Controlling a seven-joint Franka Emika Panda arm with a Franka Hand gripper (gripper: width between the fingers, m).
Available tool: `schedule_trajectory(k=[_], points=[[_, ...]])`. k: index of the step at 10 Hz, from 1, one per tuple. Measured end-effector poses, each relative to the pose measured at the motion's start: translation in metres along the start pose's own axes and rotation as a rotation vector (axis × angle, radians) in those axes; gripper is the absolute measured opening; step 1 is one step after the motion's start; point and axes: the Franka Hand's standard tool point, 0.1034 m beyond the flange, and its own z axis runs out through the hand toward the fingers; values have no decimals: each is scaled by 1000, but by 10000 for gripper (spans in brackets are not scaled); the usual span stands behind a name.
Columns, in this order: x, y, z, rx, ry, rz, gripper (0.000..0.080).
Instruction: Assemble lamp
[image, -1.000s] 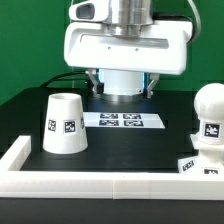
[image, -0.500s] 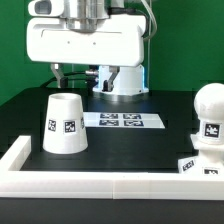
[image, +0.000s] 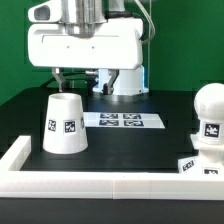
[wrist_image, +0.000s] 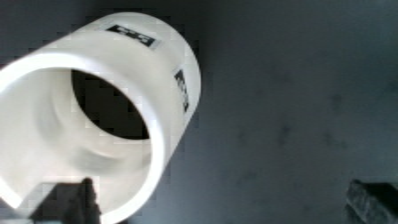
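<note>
The tapered white shade (image: 64, 124) stands wide end down on the black table at the exterior view's left, tags facing front. In the wrist view the shade (wrist_image: 111, 110) shows from above with its dark hollow. My gripper (image: 78, 86) hangs open and empty just above and behind the shade. In the wrist view the gripper (wrist_image: 222, 203) has its jaws wide apart, and one fingertip (wrist_image: 68, 200) overlaps the shade's rim. The round bulb (image: 209, 110) stands on the low base (image: 196, 165) at the exterior view's right edge.
The marker board (image: 122, 121) lies flat at the table's middle, behind the shade. A white raised wall (image: 100, 186) runs along the front and turns back at the left. The white robot pedestal (image: 127, 80) stands at the back.
My gripper has moved toward the exterior view's left, from above the marker board to above the shade. In the last half second it has barely moved. The lamp parts have not moved.
</note>
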Motion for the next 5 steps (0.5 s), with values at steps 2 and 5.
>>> schedule_trajectory(k=[2,5], points=[[1,3,7,-13,6,-5,699],[-1,6,17,-31,4,-9,699]])
